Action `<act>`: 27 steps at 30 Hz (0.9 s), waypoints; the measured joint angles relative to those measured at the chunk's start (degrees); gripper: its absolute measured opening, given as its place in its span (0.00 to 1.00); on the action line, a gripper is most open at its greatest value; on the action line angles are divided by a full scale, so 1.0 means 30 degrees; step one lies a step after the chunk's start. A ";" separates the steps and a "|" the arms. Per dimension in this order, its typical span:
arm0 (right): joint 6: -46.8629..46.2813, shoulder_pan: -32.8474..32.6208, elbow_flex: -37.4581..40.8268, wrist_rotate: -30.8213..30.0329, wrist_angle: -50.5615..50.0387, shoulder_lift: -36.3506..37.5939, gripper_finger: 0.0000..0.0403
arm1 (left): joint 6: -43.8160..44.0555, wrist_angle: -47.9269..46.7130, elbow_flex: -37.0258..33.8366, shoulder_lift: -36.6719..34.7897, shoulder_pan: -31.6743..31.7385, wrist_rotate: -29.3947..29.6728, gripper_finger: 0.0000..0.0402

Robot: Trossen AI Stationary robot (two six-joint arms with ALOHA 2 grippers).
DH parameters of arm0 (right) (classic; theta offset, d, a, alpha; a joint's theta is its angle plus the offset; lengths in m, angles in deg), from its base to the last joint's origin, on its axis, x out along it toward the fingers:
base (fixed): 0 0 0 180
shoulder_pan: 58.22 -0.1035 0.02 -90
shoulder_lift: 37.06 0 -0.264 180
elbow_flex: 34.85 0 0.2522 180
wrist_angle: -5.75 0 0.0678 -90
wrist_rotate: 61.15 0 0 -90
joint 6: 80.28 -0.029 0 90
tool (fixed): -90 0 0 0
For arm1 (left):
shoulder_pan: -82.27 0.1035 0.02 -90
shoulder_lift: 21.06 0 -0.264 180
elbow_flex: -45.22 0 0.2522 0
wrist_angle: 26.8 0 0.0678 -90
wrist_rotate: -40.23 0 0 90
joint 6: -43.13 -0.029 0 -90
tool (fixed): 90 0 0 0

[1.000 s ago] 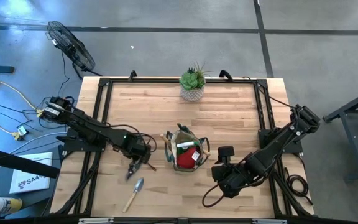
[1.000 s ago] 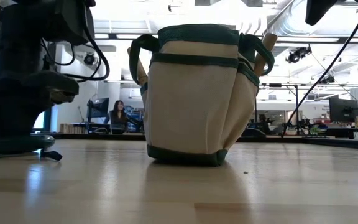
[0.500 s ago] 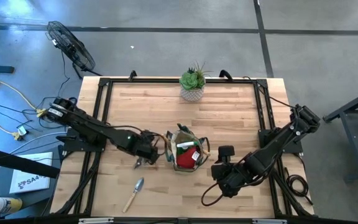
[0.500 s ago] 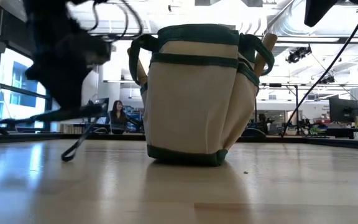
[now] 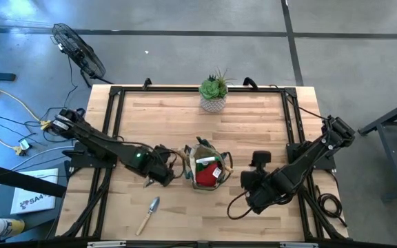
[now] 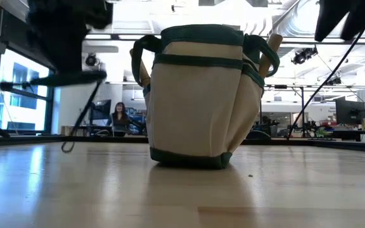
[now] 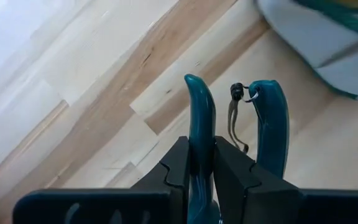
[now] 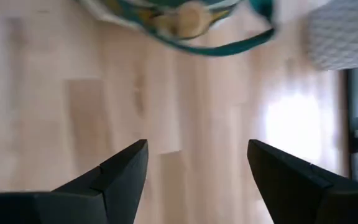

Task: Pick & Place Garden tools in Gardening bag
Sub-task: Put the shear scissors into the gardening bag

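The gardening bag (image 5: 205, 169) sits mid-tabletop: a round, soft canvas tote, tan sides with a dark green rim and floppy loop handles. From above something red (image 5: 207, 173) bulges out of its mouth, and in the low view a rounded wooden handle (image 6: 273, 50) pokes up out of a side pocket.

Just beside the bag, on its left, the left gripper (image 5: 158, 173) has its jaws pinching one smooth teal handle of the pruners (image 7: 232, 146). The second handle stands free next to it, with a little wire catch and metal ring near its tip. The handles point away from the wrist toward the bag; the blade end is hidden behind the gripper body, so I can't see it. In the low view it's only a dark, smeared shape.

Near the front edge, left of the bag, a trowel (image 5: 148, 214) lies flat on the pale wood-plank tabletop (image 5: 253, 124), with a light wooden handle and a silvery scoop angled up toward the bag.

The right gripper (image 5: 253, 180) hangs to the right of the bag, jaws spread and nothing between them.
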 joint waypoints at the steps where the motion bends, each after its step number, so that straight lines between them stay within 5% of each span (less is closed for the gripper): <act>1: -0.0060 0.0017 0.0000 -0.0553 -0.0280 0.0000 0.66 | 0.0150 -0.0380 0.0359 -0.0004 -0.0303 0.0274 0.10; 9: 0.3266 0.0027 0.0000 -0.4398 -0.0342 0.0000 0.66 | 0.2386 -0.5217 0.4856 -0.0026 -0.3482 0.3164 0.10; 18: 1.0491 0.0264 -0.0007 0.0038 0.6583 -0.0075 0.66 | 0.4328 -0.6746 0.6579 -0.0055 -0.6109 0.7227 0.10; 27: 1.4422 0.0514 -0.0007 -0.1082 0.8259 -0.0306 0.66 | 0.4508 -0.6735 0.6536 -0.0055 -0.6111 0.7237 0.10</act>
